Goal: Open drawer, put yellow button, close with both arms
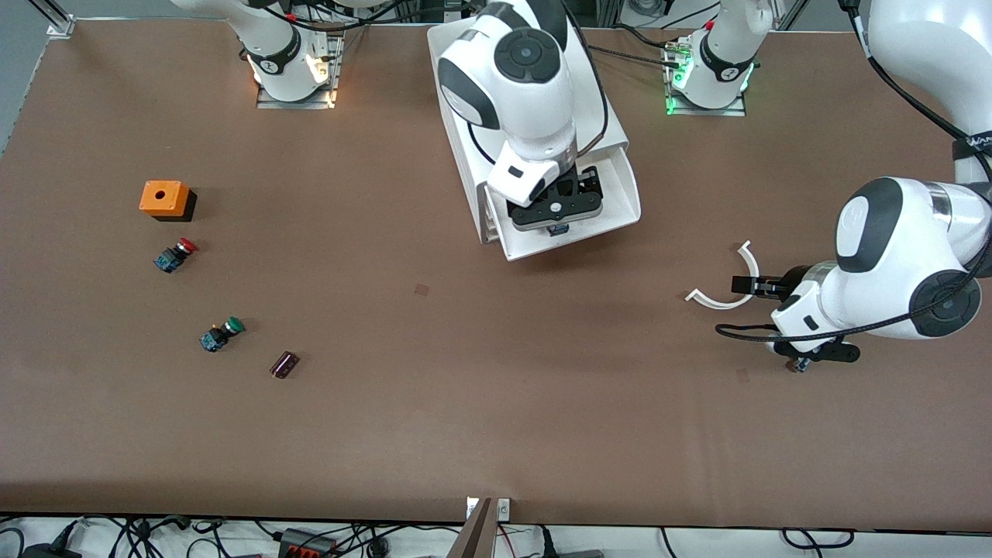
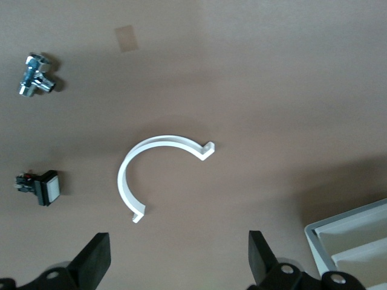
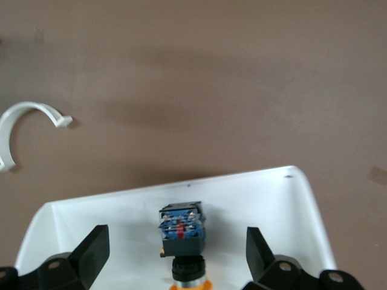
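Note:
The drawer (image 1: 624,198) stands pulled out of the white cabinet (image 1: 612,124), toward the front camera. The yellow button (image 3: 182,232) lies on the drawer's floor (image 3: 254,199), its black-and-blue body plain to see and its yellow-orange cap at the picture's edge. My right gripper (image 3: 177,241) hangs open just over it, one finger on each side and neither touching. From the front only a blue bit of the button (image 1: 559,229) shows under the right gripper (image 1: 558,221). My left gripper (image 1: 750,286) waits open and empty well above the table, toward the left arm's end.
A white C-shaped ring (image 1: 725,298) lies below the left gripper's fingertips (image 2: 97,257). A metal fitting (image 2: 35,75) and a small white-faced switch (image 2: 42,187) lie nearby. At the right arm's end lie an orange box (image 1: 164,198), a red-capped button (image 1: 177,255), a green-capped button (image 1: 222,334) and a dark block (image 1: 284,364).

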`<action>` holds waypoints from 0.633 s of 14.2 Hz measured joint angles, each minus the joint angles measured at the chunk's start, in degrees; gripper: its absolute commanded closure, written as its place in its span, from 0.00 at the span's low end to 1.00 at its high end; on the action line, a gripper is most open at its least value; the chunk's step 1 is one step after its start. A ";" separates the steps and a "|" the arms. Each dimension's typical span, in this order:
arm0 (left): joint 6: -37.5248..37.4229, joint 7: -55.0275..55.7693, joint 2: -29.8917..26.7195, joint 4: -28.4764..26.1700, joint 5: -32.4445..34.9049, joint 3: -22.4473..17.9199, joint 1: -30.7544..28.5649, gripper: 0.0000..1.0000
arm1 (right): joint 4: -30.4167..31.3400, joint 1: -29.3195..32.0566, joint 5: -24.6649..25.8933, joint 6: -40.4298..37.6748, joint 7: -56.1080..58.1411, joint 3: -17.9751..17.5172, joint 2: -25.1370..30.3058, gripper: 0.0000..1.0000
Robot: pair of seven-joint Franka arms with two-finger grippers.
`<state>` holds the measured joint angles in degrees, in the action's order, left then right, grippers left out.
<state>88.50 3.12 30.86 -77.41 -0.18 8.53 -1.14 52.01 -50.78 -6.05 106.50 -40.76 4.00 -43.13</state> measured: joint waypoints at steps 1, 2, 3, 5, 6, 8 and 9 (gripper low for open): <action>0.02 2.12 -0.26 0.01 -0.27 0.84 -0.01 0.00 | -0.38 1.75 0.03 -2.15 -0.04 0.47 1.44 0.00; 0.08 5.15 -0.52 0.01 -0.97 1.79 0.03 0.00 | -0.48 4.33 0.04 -4.56 0.34 0.71 2.96 0.00; 0.30 8.46 -0.75 0.01 -1.86 2.69 0.10 0.00 | -0.47 7.58 0.06 -6.76 2.05 0.77 4.30 0.00; 1.56 12.85 -0.98 0.00 -3.22 4.60 0.21 0.00 | -0.29 13.85 1.29 -10.10 7.77 0.96 5.51 0.00; 2.57 15.16 -0.99 0.00 -3.32 6.05 0.22 0.00 | 0.06 16.20 2.89 -11.92 10.15 1.37 5.44 0.00; 4.35 20.32 -1.00 -0.04 -3.33 8.68 0.35 0.00 | 1.71 20.07 5.06 -13.92 13.50 2.13 5.06 0.00; 5.25 22.77 -1.00 -0.15 -3.33 10.00 0.37 0.00 | 2.27 21.88 5.34 -13.92 15.11 2.29 4.92 0.00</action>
<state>93.74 25.89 29.86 -77.56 -3.50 18.53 -0.77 54.28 -28.90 -0.71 92.58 -25.65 6.29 -38.22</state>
